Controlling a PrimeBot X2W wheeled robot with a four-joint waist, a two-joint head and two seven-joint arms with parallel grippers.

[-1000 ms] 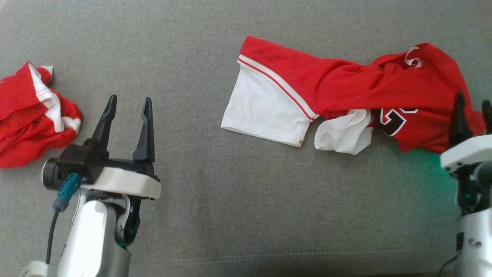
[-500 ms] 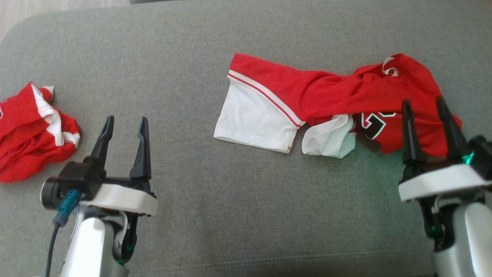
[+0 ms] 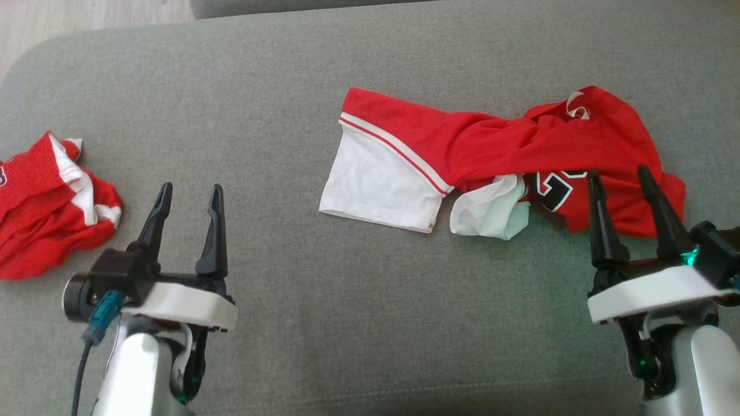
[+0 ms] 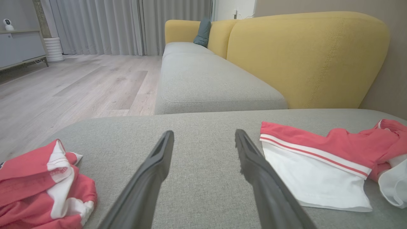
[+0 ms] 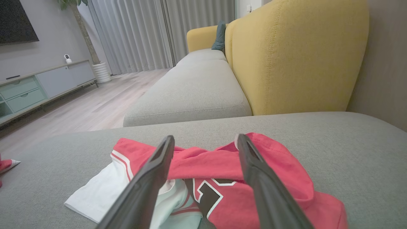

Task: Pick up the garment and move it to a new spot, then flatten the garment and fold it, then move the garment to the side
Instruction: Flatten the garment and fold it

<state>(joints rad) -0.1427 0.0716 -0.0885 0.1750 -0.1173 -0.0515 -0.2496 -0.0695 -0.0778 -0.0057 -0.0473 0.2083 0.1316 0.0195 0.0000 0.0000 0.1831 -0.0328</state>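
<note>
The garment (image 3: pixel 491 144) is a red jersey with white panels and a black number, lying stretched and twisted across the grey cushion at right of centre. My right gripper (image 3: pixel 618 171) stands open at its near right edge, fingertips over the red cloth, holding nothing. The right wrist view shows the garment (image 5: pixel 279 165) just beyond and under the open right gripper (image 5: pixel 206 136). My left gripper (image 3: pixel 192 188) is open over bare cushion, well left of the garment. In the left wrist view the left gripper (image 4: pixel 204 132) has the garment (image 4: pixel 318 159) to its right.
A second red and white cloth (image 3: pixel 46 208) lies crumpled at the cushion's left edge, also the crumpled cloth (image 4: pixel 38 178) left of my left fingers. The grey cushion (image 3: pixel 324 300) ends at wooden floor (image 3: pixel 87 17) far left. A yellow sofa back (image 4: pixel 302 54) rises behind.
The head camera has tilted, so the whole picture has slid down. My right gripper has come in from the right edge, leftward and back toward the garment's near edge. The left gripper has barely moved.
</note>
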